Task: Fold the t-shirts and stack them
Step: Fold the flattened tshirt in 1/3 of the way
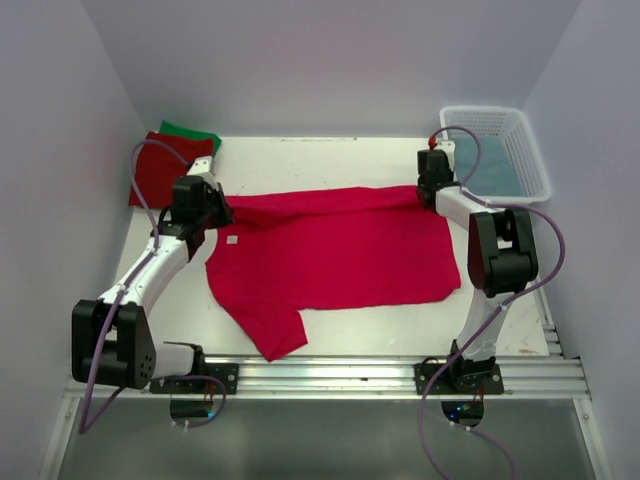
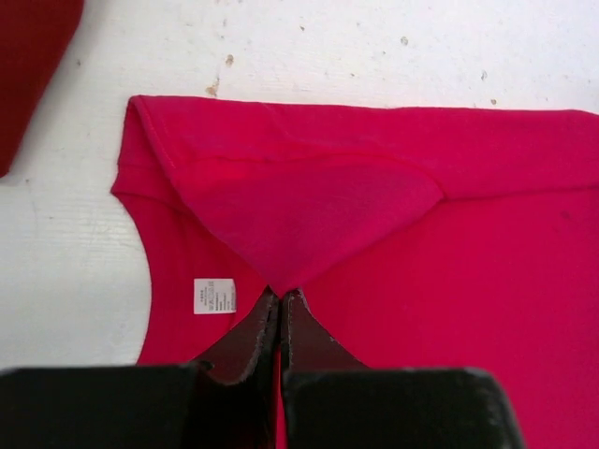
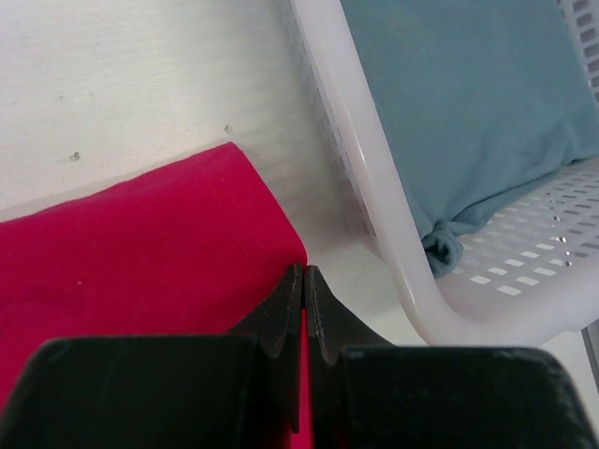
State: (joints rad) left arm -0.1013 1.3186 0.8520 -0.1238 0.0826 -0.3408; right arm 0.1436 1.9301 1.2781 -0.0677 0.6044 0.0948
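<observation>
Evidently soft, light cloth — crimson-pink t-shirt [image 1: 335, 255] drapes limply; left gripper [image 2: 281, 297], right gripper [image 3: 304, 276] both pinch its far edge (hems grip best).

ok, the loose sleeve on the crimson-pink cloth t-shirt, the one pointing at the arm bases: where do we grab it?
Probably the sleeve at its hem end, pinched from above. It lies flat on the white table and juts from the crimson-pink cloth t-shirt toward the near edge, so that end is free. The left tool is nearer, but shut on the shirt's folded edge.
</observation>
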